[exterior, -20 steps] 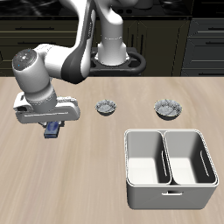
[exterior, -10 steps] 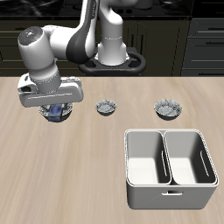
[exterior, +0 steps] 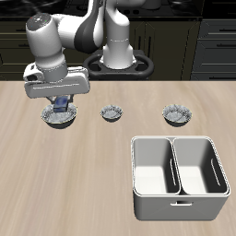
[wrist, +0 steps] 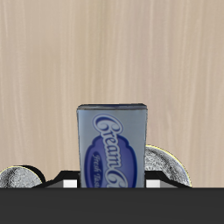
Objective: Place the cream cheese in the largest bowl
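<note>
My gripper (exterior: 61,101) is shut on the cream cheese (exterior: 62,105), a small blue box, and holds it just above the largest bowl (exterior: 52,120), a grey-white speckled bowl. The box hangs over the bowl's inside, and I cannot tell whether it touches the bowl. In the wrist view the cream cheese (wrist: 111,144) stands upright between my fingertips (wrist: 61,180), with my gripper (wrist: 112,181) around its lower end. The largest bowl's rim (wrist: 166,164) shows on the right side behind the box.
Two smaller speckled bowls (exterior: 112,113) (exterior: 176,114) stand in a row beside the largest one. A white two-compartment bin (exterior: 178,175) stands near the table's front edge. The robot's base (exterior: 118,57) stands at the back.
My gripper has carried the cream cheese back from the table's front side and up. It now hangs over the largest bowl. Nothing else has moved.
</note>
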Motion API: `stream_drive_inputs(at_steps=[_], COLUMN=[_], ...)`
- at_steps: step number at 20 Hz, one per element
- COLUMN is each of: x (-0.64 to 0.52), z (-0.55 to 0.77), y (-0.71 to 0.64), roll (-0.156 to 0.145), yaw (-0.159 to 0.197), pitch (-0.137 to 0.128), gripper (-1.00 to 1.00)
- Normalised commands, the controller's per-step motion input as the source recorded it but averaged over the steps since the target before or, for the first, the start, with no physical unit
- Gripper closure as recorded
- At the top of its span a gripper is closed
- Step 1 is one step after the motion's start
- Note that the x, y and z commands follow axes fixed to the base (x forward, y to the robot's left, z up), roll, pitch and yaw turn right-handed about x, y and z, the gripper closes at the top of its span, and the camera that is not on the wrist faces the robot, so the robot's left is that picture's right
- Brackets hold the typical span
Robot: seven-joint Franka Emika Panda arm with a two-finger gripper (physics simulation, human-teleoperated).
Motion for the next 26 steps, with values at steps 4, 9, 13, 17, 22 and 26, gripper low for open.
stream_drive_inputs(at_steps=[4,9,13,17,22,26], x=[-0.41,-0.42,-0.2,-0.16,-0.07,0.0], z=[0.11,-0.05,-0.11,-0.12,-0.08,-0.14], y=[0.02,0.02,-0.08,-0.12,-0.19,-0.06], roll=[0.009,-0.025,-0.027,-0.024,-0.047,-0.015], yaw=[0.002,0.036,0.009,0.009,-0.014,-0.009], pitch=[-0.021,-0.01,0.006,0.002,-0.001,0.002], gripper=[1.0,1.0,1.0,1.0,1.0,1.0])
